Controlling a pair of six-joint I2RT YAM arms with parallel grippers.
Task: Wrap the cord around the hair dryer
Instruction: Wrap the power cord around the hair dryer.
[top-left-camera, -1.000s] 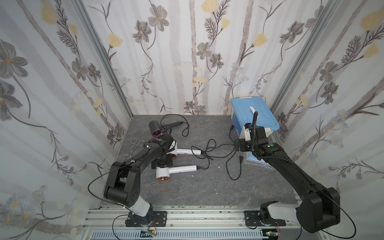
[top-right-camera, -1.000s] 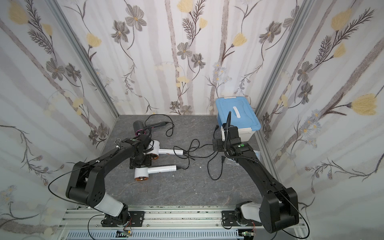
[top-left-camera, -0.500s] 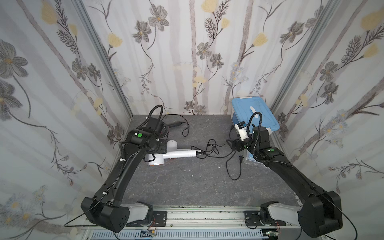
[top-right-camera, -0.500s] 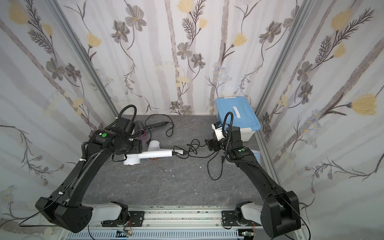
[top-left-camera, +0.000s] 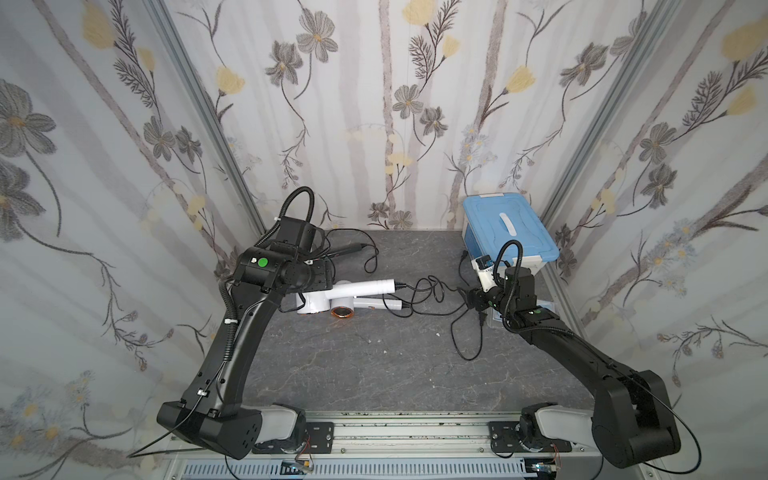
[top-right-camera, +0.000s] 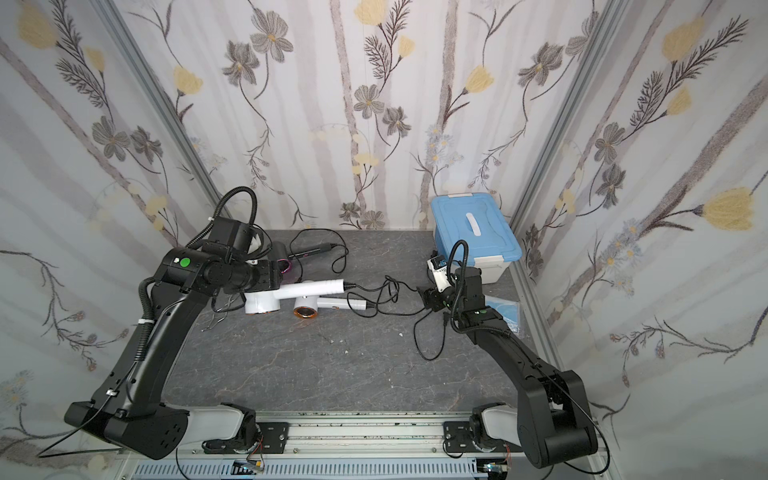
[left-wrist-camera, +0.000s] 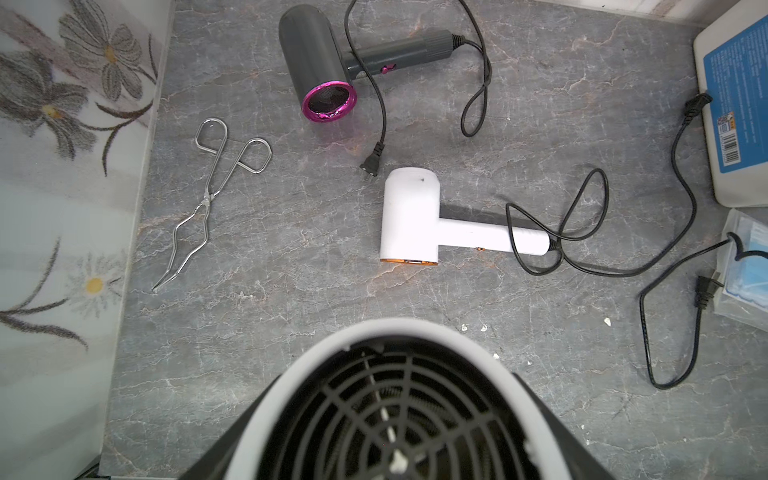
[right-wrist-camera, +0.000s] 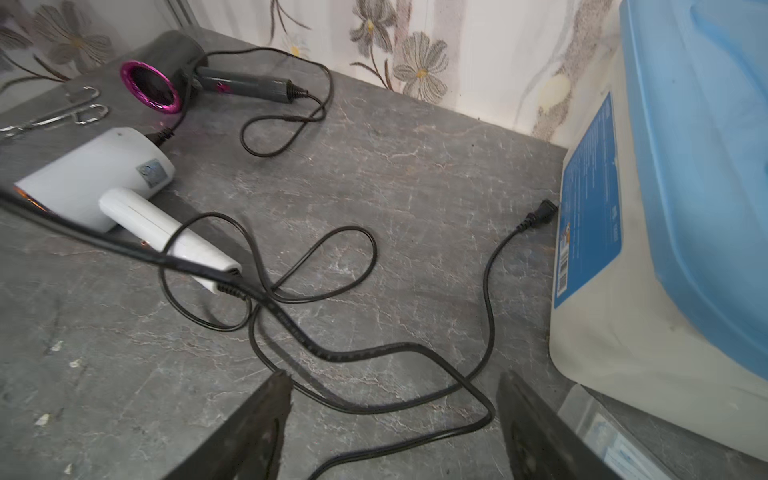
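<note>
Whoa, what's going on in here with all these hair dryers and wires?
Two robot arms are working on tidying a hair dryer's cord. The left gripper holds a white hair dryer lifted above the table. The right gripper hangs open low over the black cord trailing from it, jaws either side, not gripping yet. Nothing is wrapped. A second white dryer and a grey dryer lie on the table.

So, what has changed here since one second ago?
The left pincer has carried the white plastic hair dryer up above the grey stone-look table. The right pincer, open astride that dryer's black cord, hardly moved. The second white dryer, the grey dryer and the blue-lidded box stayed.
</note>
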